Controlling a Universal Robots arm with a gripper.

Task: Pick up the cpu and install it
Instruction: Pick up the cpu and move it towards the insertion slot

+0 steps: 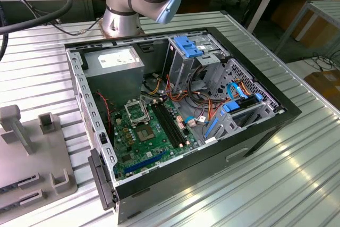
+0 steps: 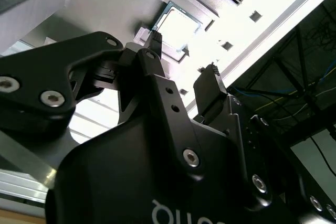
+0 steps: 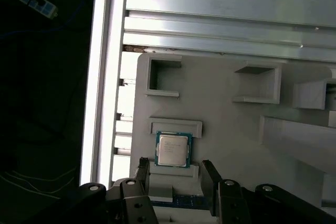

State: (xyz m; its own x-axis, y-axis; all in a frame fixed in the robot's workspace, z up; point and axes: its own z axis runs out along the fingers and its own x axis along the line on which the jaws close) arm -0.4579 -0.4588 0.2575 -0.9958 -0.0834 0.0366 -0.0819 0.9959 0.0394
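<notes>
The cpu [image 3: 173, 149] is a small silver-grey square with a thin greenish rim. It lies flat in a recess of a grey fixture plate [image 3: 220, 108], between two low ridges. My gripper [image 3: 176, 174] hovers over it, open, with its two black fingers [image 3: 209, 174] spread a little wider than the chip and nothing between them. In the second wrist view the cpu [image 2: 176, 27] shows bright beyond the fingertips of the gripper [image 2: 181, 64]. In the exterior view the open computer case [image 1: 265, 126] holds the green motherboard [image 1: 151, 131] with its metal socket frame [image 1: 135, 111].
The grey fixture plate [image 1: 32, 152] sits on the ribbed metal table [image 1: 239, 184] at the exterior view's left, with upright blocks and slots. The case holds cables, a blue drive cage [image 1: 188, 46] and a power supply [image 1: 114, 62]. The arm's base [image 1: 125, 14] stands behind the case.
</notes>
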